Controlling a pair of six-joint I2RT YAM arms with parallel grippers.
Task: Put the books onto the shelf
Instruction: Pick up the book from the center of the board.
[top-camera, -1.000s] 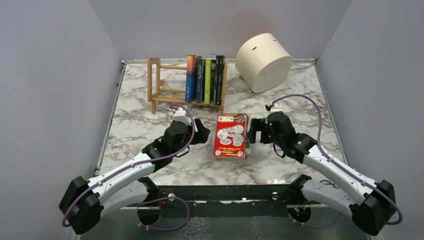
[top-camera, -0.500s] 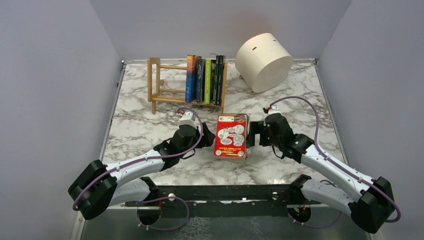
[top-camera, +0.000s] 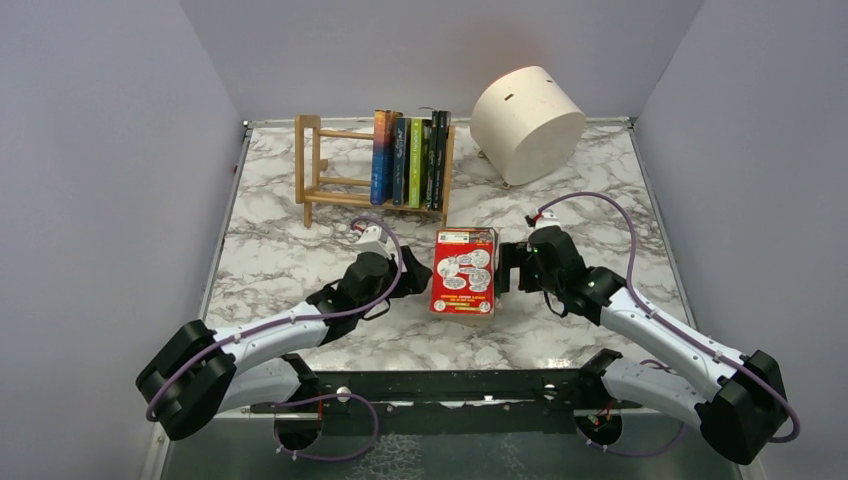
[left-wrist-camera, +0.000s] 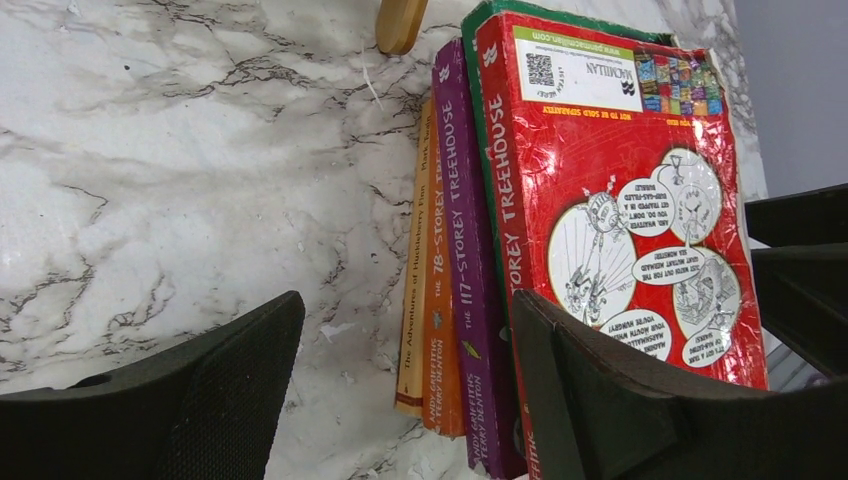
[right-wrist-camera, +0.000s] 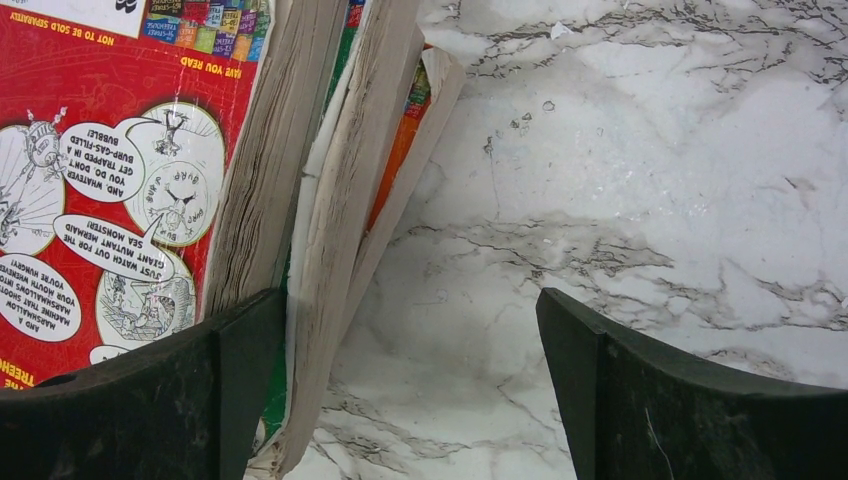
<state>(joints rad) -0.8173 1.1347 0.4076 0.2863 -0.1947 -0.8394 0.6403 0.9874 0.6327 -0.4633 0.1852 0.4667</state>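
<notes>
Across the middle of the white, grey-veined marble tabletop (top-camera: 270, 250), a stack of books (top-camera: 462, 272) lies flat, red cover uppermost, with purple and orange spines showing beneath it on its left side. I see plain grey walls (top-camera: 100, 150) closing the tabletop in on the left, back and right. Toward the back, the shelf (top-camera: 308, 170) stands with a row of books (top-camera: 410, 160) upright at its right end, and a cream drum (top-camera: 527, 120) rests tilted near the far right corner. My left end effector (top-camera: 415, 272) sits just beside the stack's spine side, jaws apart, gripping nothing. My right end effector (top-camera: 505, 270) faces the page edges, jaws spread wide, likewise empty.
</notes>
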